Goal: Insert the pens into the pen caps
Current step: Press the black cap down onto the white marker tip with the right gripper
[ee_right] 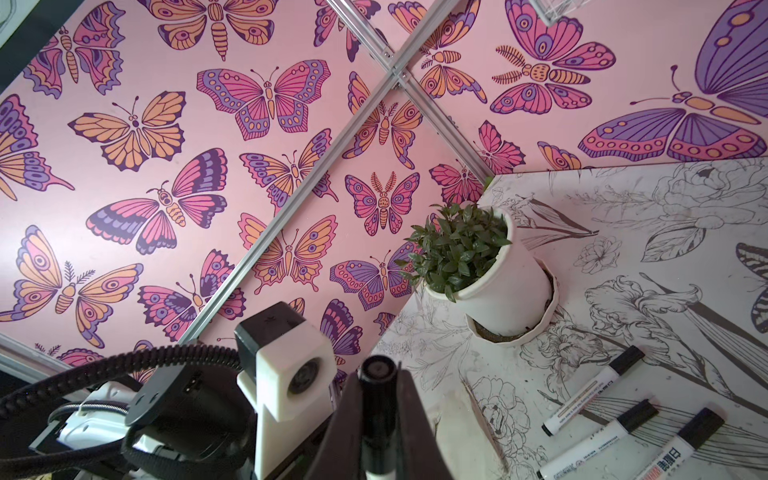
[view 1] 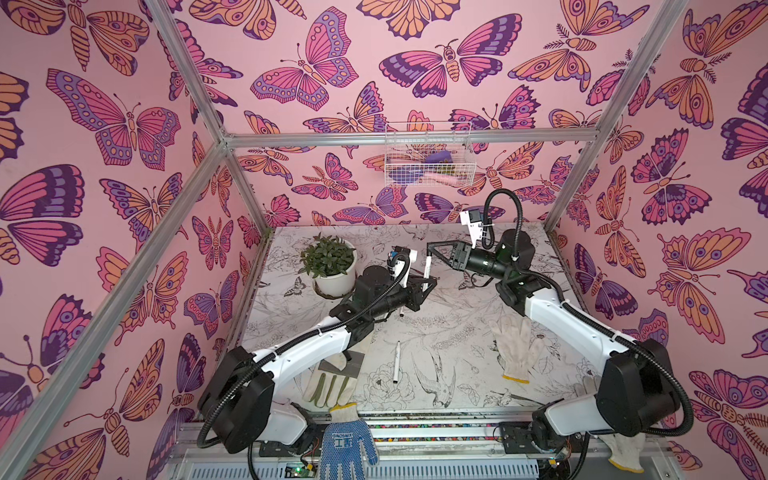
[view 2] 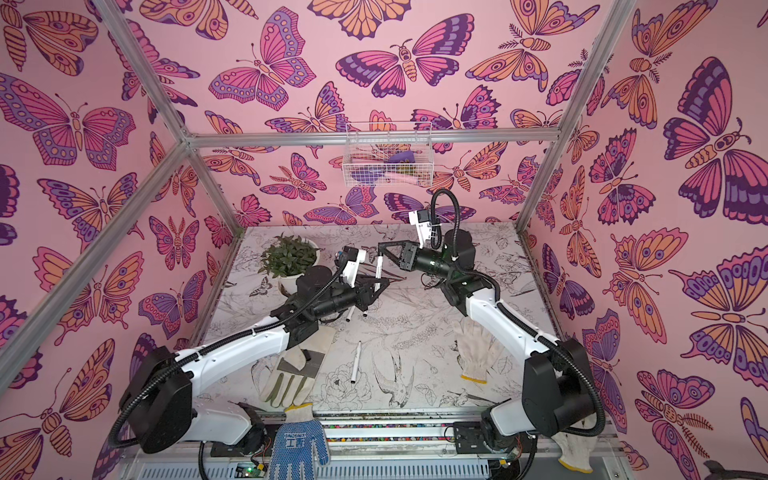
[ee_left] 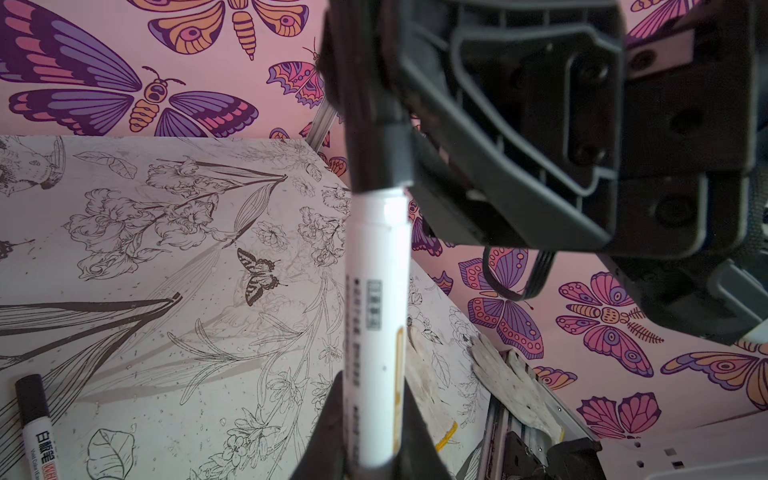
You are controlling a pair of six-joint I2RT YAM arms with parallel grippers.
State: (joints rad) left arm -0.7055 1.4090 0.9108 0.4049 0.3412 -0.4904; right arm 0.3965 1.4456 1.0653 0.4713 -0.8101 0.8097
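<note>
The left hand [ee_left: 372, 440] is clamped tight on the lower barrel of a pen [ee_left: 376, 291], a smooth white plastic cylinder with grey print. It holds the pen nearly upright above the far middle of the counter [view 1: 457, 345]. The right hand [ee_right: 377, 407] has two black wedge-shaped fingers pinched in on a cap [ee_right: 377, 370], a matte black round tube seen end-on in the right wrist view. The cap sits over the pen's top end, its rim meeting the white barrel.

Three more pens [ee_right: 594, 442], each white with a black cap on, lie side by side on the counter. A fifth pen [view 1: 397, 361] lies alone toward the front middle; I cannot tell whether it is capped.

The counter is a flat board printed with black line drawings of flowers and birds. One round white pot [view 1: 336, 280] of small green leaves stands on it. Two gloves lie there: a white knit glove [view 1: 515, 345] and a pale glove [view 1: 328, 382] with a grey patch. A dotted blue glove [view 1: 347, 444] drapes over the front rail, and a fourth glove [view 1: 623, 453], white, hangs at the front corner. One wire basket [view 1: 428, 153] hangs on the butterfly wall.
</note>
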